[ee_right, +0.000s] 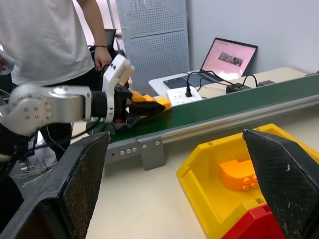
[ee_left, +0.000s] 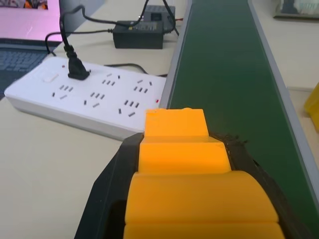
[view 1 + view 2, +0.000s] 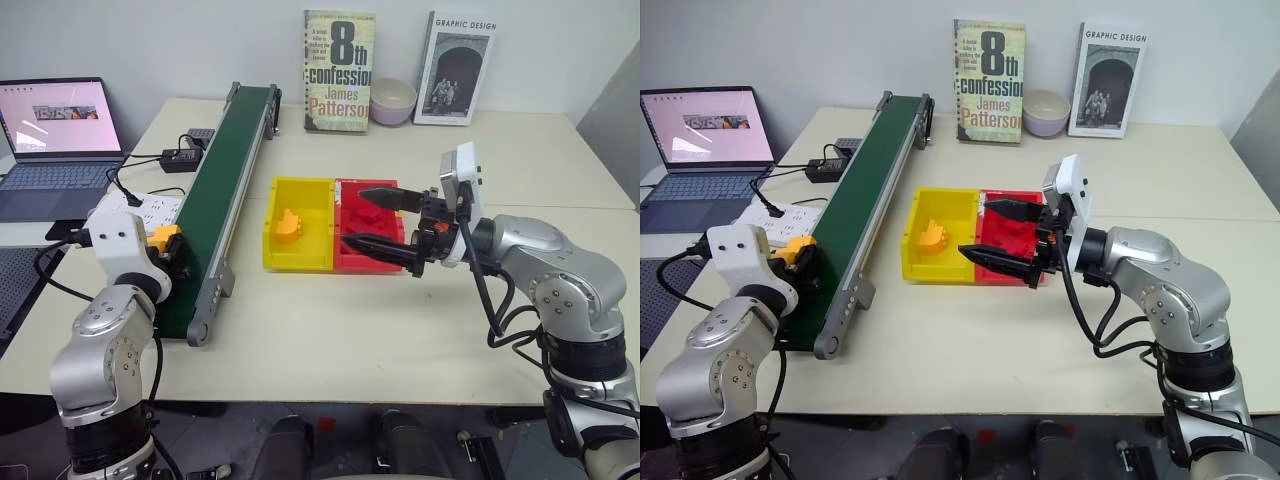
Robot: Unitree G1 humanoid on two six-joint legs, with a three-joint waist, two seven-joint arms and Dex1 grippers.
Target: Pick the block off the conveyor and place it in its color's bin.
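**A:** Start at the near end of the conveyor (image 3: 225, 205). Your left tool (image 3: 172, 252) is clamped on the block (image 3: 165, 237), right at the belt's near end, over its outer edge. What are you holding, in handling terms?

**B:** Hard plastic, I'd say: stiff, very light, nothing to crush. The faces look glossy, so you should expect it to slip if the squeeze is shallow. In the left wrist view the block sits deep between the black fingers (image 2: 107, 189), which grip its flat sides, studs clear. That is where you want the hold; I would not re-grip.

**A:** And across from the conveyor?

**B:** Your yellow bin (image 3: 300, 225) lies on the surface beside the belt's middle stretch, already with an orange block (image 3: 289, 227) in it. The red bin (image 3: 352, 190) touches its far side from the conveyor; avoid that one.

**A:** Your right tool (image 3: 383, 222)?

**B:** Spread wide, empty, hovering over the red bin, beyond the yellow one from the conveyor. It may crowd your drop, so mind it.

**A:** Farther back?

**B:** Two books (image 3: 339, 70) and a bowl (image 3: 392, 101) stand to the right of the conveyor's far end.
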